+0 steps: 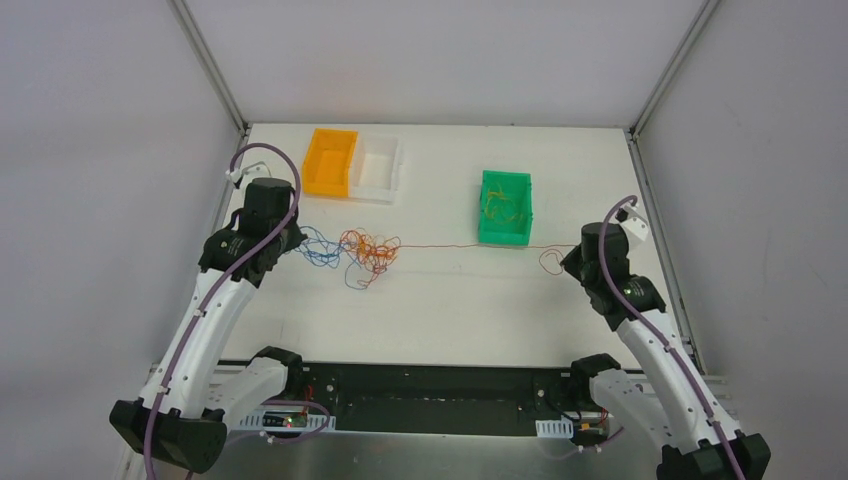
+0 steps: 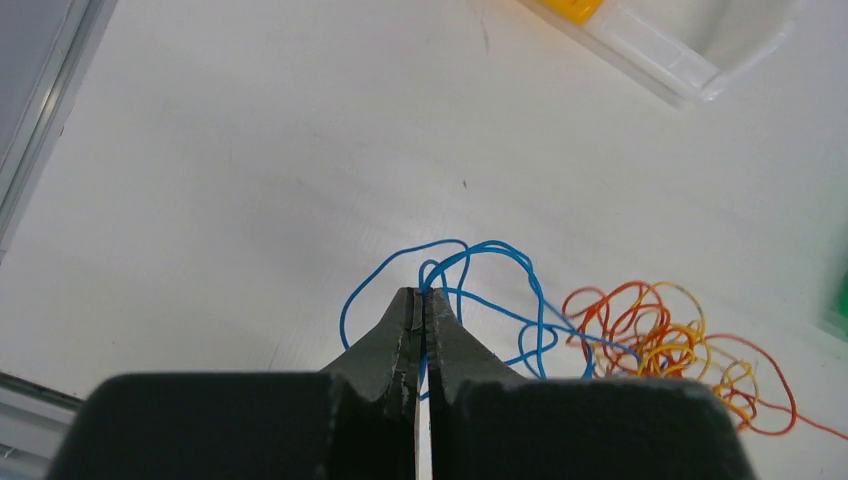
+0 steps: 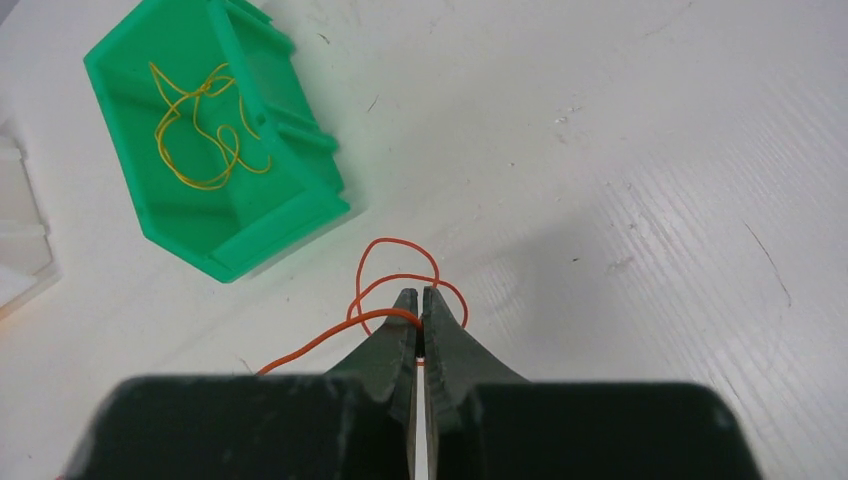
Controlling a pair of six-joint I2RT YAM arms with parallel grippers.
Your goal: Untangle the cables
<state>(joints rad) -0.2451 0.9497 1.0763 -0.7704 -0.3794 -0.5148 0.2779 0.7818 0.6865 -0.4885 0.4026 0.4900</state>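
Above the black rail low in the top view, the bare white table spreads up from its near edge. A little higher, at mid-left, our left gripper is closed tight on a thin blue cable. In the left wrist view its jaws meet at the tips with the blue strand pinched between them, and blue loops fan out just beyond. At mid-right of the top view, our right gripper is likewise clamped on a thin orange-red cable, whose small loops curl just past the tips in the right wrist view. This strand runs in a nearly straight line leftward across the middle of the top view to a knotted tangle of orange-red and yellow cables. The tangle lies just right of the blue loops and overlaps them. Above the line, right of centre, a green plastic bin holds a loose yellow cable. Farthest up, at upper left, an orange plastic bin touches a white plastic bin.
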